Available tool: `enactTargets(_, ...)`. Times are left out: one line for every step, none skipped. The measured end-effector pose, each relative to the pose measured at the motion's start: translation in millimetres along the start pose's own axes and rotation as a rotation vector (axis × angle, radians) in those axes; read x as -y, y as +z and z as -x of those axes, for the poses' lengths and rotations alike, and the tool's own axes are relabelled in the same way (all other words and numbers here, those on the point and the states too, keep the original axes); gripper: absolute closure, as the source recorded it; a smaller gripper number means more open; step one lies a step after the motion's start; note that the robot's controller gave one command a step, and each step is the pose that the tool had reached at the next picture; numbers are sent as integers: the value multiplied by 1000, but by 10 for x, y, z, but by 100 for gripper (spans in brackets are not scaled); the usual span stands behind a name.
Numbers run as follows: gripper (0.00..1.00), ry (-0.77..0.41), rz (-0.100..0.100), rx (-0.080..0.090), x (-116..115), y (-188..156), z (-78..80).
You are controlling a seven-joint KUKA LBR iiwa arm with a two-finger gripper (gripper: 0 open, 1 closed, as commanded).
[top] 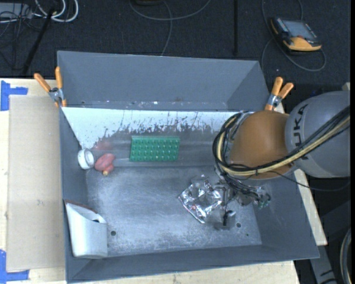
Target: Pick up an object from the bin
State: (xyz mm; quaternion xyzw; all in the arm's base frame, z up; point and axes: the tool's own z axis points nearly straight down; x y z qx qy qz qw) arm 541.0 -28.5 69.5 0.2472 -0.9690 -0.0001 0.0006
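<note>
A crumpled piece of shiny silver foil (200,199), creased into many small glinting facets with a few specks of colour; it lies low and spread on the floor of the grey bin (148,218), lower right of the frame's centre.

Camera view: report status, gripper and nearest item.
Gripper low at right of bin, beside crumpled silver foil. No hold confirmed. Green studded plate and pink piece lie well off; nothing in the way.
</note>
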Motion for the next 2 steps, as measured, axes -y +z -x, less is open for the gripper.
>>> enactTargets(100, -1, 0, 1, 0, -6, 3)
enactTargets(100, 0, -4, 8, -159, -1434, -152)
